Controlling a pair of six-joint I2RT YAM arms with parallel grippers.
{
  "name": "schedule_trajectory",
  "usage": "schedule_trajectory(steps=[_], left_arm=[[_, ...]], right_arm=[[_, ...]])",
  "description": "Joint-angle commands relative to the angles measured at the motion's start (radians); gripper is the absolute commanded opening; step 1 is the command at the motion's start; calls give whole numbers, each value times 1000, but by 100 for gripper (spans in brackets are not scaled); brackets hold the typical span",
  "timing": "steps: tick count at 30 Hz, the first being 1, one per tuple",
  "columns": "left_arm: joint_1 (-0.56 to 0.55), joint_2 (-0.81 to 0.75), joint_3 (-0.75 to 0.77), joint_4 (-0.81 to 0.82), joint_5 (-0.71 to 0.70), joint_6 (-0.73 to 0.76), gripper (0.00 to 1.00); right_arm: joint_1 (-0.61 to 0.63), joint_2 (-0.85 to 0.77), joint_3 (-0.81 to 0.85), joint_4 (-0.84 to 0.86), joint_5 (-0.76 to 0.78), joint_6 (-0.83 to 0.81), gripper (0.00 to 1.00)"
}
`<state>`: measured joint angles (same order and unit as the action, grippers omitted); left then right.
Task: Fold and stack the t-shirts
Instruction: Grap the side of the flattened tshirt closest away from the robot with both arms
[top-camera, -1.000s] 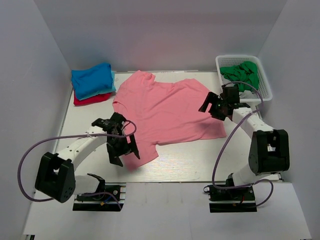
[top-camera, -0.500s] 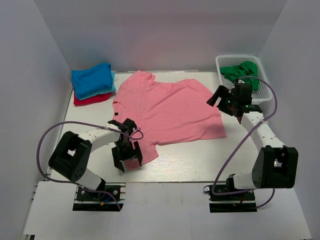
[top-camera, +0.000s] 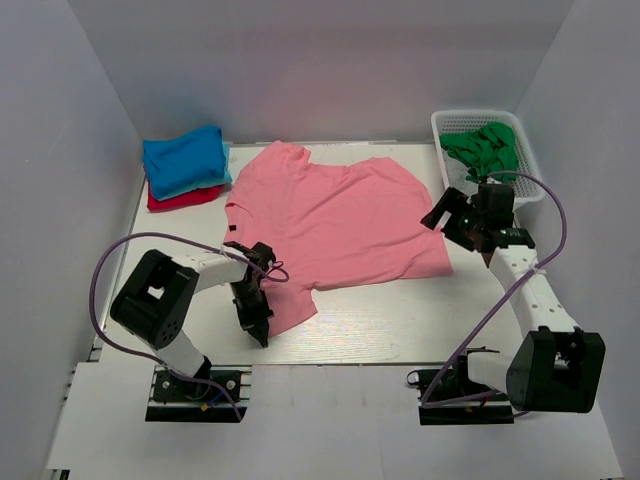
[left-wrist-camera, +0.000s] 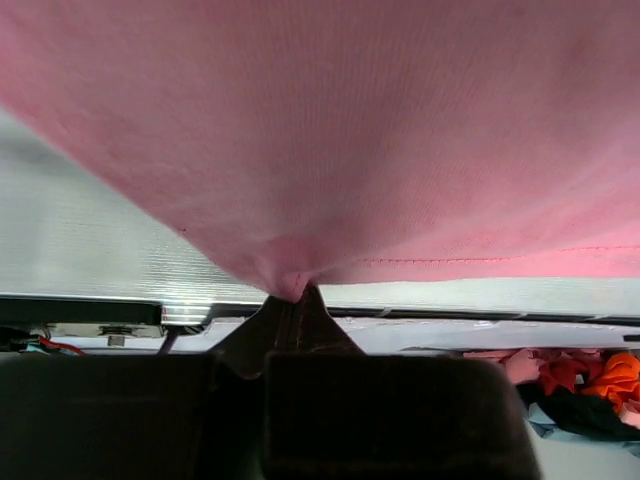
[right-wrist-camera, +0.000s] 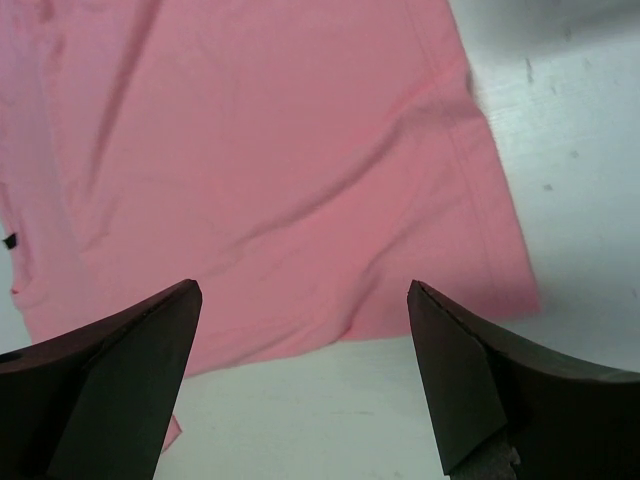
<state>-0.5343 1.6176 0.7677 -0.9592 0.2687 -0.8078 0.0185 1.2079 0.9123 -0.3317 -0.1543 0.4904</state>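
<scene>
The salmon-pink t-shirt (top-camera: 335, 215) lies spread out across the middle of the desk (top-camera: 380, 310), fairly flat, with its collar end toward the left and its hem toward the right. I can see the dark neck label (top-camera: 228, 229) at its left edge.

My left hand (top-camera: 257, 322) is down at the near-left part of the shirt. In the left wrist view its fingers (left-wrist-camera: 300, 315) are pressed together on a small pinch of pink cloth, and the fabric drapes up and away from that pinch, with the near edge of the desk behind it.

My right hand (top-camera: 445, 215) is at the shirt's right side, near its hem edge. Its two fingers (right-wrist-camera: 110, 370) are spread wide with nothing between them. The right wrist view looks down between them onto lightly wrinkled pink cloth and the hem corner. This hand does not touch the shirt.

At the far-left corner sits a folded stack, right beside the pink shirt: the bright blue t-shirt (top-camera: 183, 155) on top, a teal t-shirt (top-camera: 203, 184) showing as a thin edge beneath it, and the red t-shirt (top-camera: 185, 197) at the bottom. At the far right, a white basket (top-camera: 478, 114) holds crumpled green cloth (top-camera: 482, 148).
</scene>
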Motion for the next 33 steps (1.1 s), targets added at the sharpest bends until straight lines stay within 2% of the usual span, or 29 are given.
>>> schedule_trajectory(steps=[1,2,8,21,24,27,28,33], left_arm=[[-6,13,30,45,-56,10,0],[-6,13,42,45,-66,21,0],[-6,2,93,16,-100,53,0],[-6,-148,170,-6,-102,94,0],[-6,-157,180,-6,-80,104,0],[-6,-157,220,-30,-115,128,0],[-6,-157,229,-42,-126,137,0],[3,-157,277,-65,-135,159,0]], right_arm=[[-5,-27,-50,-98,90,13,90],[-35,-30,-76,-102,94,11,90],[-43,-18,-107,-101,113,-6,90],[-43,-19,-185,-109,150,16,90],[-46,36,-159,-121,211,59,90],[-45,110,-138,-96,238,66,90],[-46,143,-115,-96,249,74,85],[-48,226,-84,-66,263,91,80]])
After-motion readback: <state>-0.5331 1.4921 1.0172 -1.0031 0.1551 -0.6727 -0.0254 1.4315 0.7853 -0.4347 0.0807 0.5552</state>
